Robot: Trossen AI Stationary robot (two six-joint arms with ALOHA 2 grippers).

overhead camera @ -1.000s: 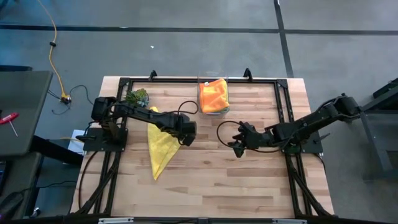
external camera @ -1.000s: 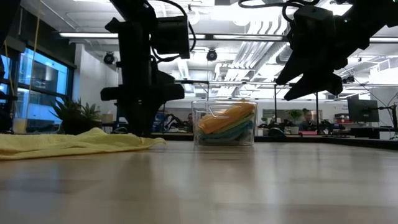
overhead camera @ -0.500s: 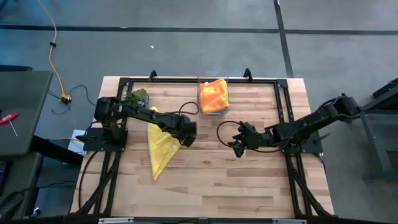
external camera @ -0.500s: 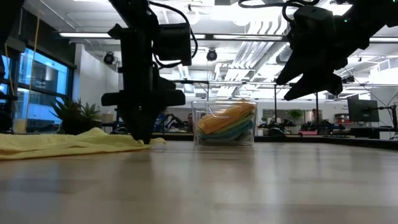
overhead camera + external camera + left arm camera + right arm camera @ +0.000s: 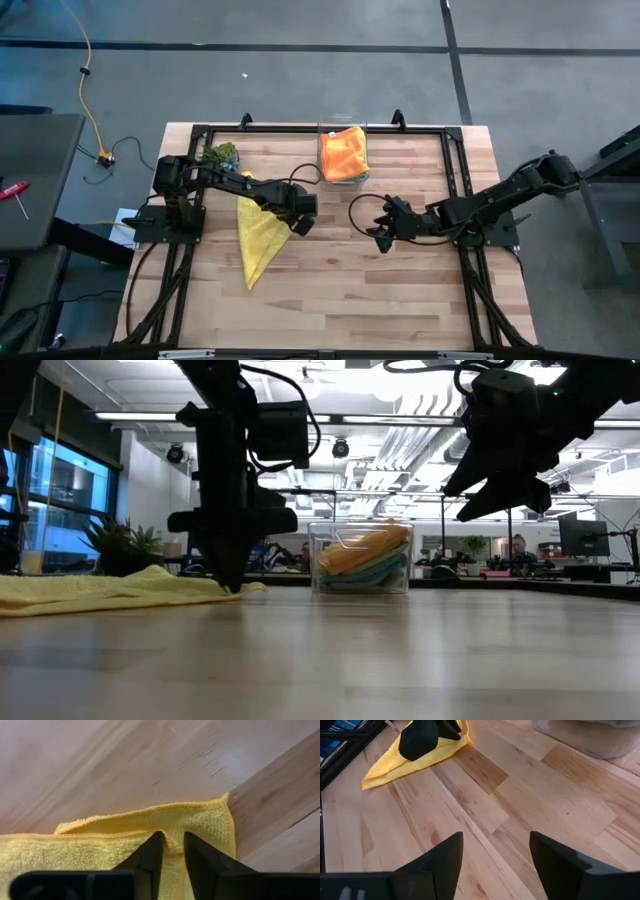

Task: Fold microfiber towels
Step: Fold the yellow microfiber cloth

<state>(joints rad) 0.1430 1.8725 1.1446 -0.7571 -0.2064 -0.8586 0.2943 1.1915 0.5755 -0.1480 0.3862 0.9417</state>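
A yellow towel (image 5: 256, 238) lies on the wooden table as a long folded wedge, flat along its length (image 5: 110, 592). My left gripper (image 5: 298, 222) stands over the towel's corner nearest the table's middle, pointing down, closing on the cloth (image 5: 173, 851). My right gripper (image 5: 378, 236) hovers open above bare wood to the right of the middle (image 5: 495, 862), holding nothing. More towels, an orange one (image 5: 344, 150) on top, sit folded in a clear box (image 5: 360, 558) at the far edge. My left gripper is closing its two fingers around a small raised ridge of the yellow towel (image 5: 173, 844), close to the towel's hemmed corner (image 5: 225, 802). The fingers (image 5: 150, 857) come from above, pointing steeply down. The towel lies slack on the table around them; how many layers, I cannot tell.
A small green leafy clump (image 5: 221, 156) sits at the far left corner. The clear box (image 5: 343, 168) stands at the middle of the far edge. Black frame rails (image 5: 300, 128) run round the table. Bare wood lies at the near side and between the arms.
My left gripper has sunk a little onto the towel's corner, and in the low view its fingertips have drawn closer together on the cloth. The towel has stayed where it was.
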